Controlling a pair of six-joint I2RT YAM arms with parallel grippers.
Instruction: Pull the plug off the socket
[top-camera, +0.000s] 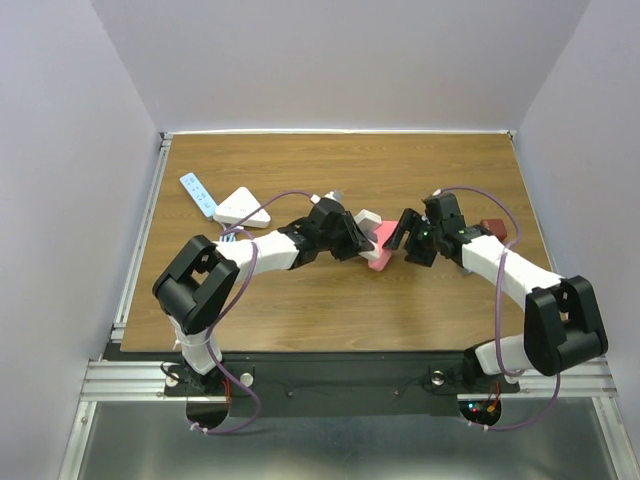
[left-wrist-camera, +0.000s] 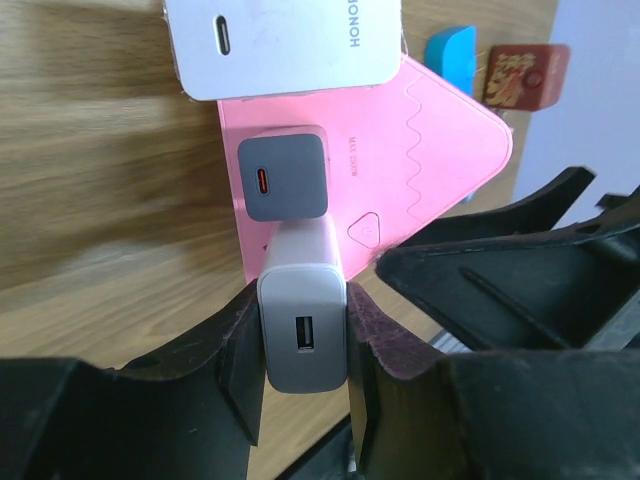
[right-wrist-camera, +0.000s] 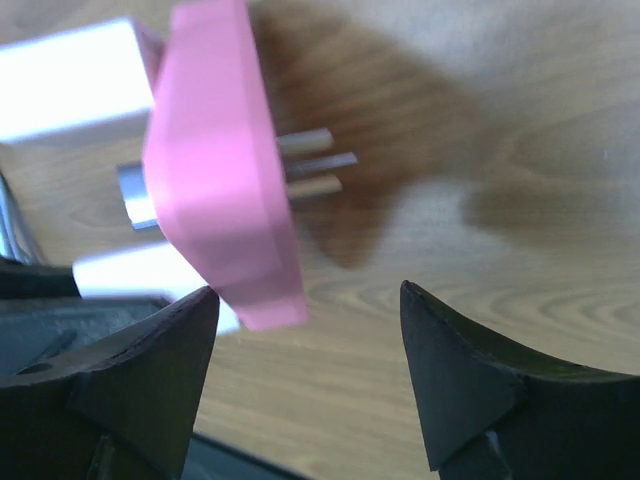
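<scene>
The left gripper (left-wrist-camera: 303, 325) was clenched on a white USB charger plug (left-wrist-camera: 303, 290), its fingers (left-wrist-camera: 235, 360) pressed against the plug's two long sides with the USB port facing back out of the jaws. Just beyond the fingertips, the plug's far end sat in the face of the pink socket adapter (left-wrist-camera: 430, 150). A second plug with a grey face and USB-C port (left-wrist-camera: 283, 178) was seated just past the held one. A white HONOR charger (left-wrist-camera: 285, 45) stood further out at the adapter's far edge. Beyond the adapter, to the right of the jaws, a blue object (left-wrist-camera: 450, 55) and a red-brown packet (left-wrist-camera: 525, 78) showed. The right gripper (right-wrist-camera: 305, 290) was released, its fingers (right-wrist-camera: 150, 370) spread wide with the adapter's lower end and bare wooden table (right-wrist-camera: 520, 130) between them. The adapter appeared edge-on ahead of these jaws, its lower corner just beside the left-hand fingertip; whether they touched I could not tell. The adapter's metal prongs (right-wrist-camera: 315, 160) stuck out over the gap. From above, both grippers met at the adapter near the table's middle, facing each other.
</scene>
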